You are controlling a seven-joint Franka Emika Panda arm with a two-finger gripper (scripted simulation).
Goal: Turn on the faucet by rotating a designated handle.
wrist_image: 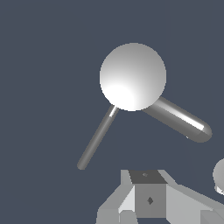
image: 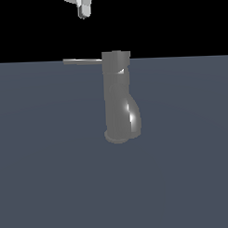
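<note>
High above the grey floor [image: 48, 183], at the top edge of the exterior view, hangs the gripper [image: 84, 9], well apart from everything below. Only a pale fragment showing there; in the wrist view just the blocky white underside at the picture's edge, fingertips cut off. Spread or pressed together: cannot tell. Holding nothing that can be seen.

Near the middle of the floor, away from every edge, stands the faucet [image: 118, 99], upright, glossy dark grey, bulging low on the exterior view's right, seated on a round base flange. From the wrist view, seen straight down: a bright round cap [wrist_image: 132, 76] with a thick rounded spout [wrist_image: 180, 120] running off one way.

Out of the top cap, toward the exterior view's left, juts the handle [image: 82, 61], thin, straight and level. In the wrist view, a slim rod [wrist_image: 96, 139] leaving the cap at a wide angle from the spout, free end pointing roughly toward the gripper body.

Step in hand, by the look of it: approach, nothing yet touched, handle probably unturned. Next move calls for descending to handle height and arriving just beside the rod near its free end, on one flank. Then a sideways push in an arc about the faucet's upright axis. Risks: sliding over the thin rod if too high, slipping off the tip if too far out.
</note>
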